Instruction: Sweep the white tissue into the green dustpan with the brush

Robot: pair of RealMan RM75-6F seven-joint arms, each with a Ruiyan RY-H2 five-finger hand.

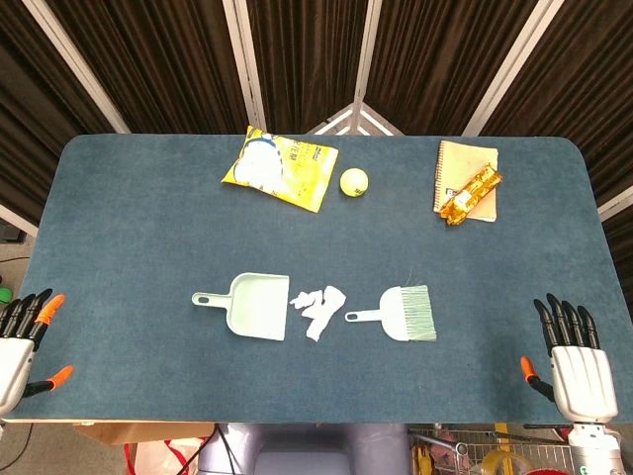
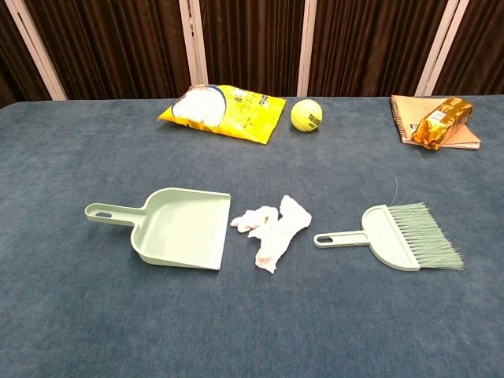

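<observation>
White tissue (image 2: 270,229), crumpled and loose, lies on the blue desk (image 1: 129,228) just beside the open mouth of the green dustpan (image 2: 183,227), its near end almost touching the pan's lip. On the tissue's other side, a little apart, lies the brush (image 2: 398,236), handle pointing at the tissue and bristles turned away from it.

What worries me: the tissue is light and the pan sits free, so a hard stroke could shove the pan away or flick the tissue over its lip or around its side. The brush handle is flat against the desk and thin, so my fingers may slip when I go for it. Its bristles face the wrong way, so I will have to turn it before sweeping.

My right hand (image 1: 580,368) hovers above the desk's near edge, well beyond the brush from the tissue, palm down, fingers apart and holding nothing. My left hand (image 1: 22,341) hovers above the near edge on the dustpan's side, well apart from the pan's handle, fingers spread and empty.
</observation>
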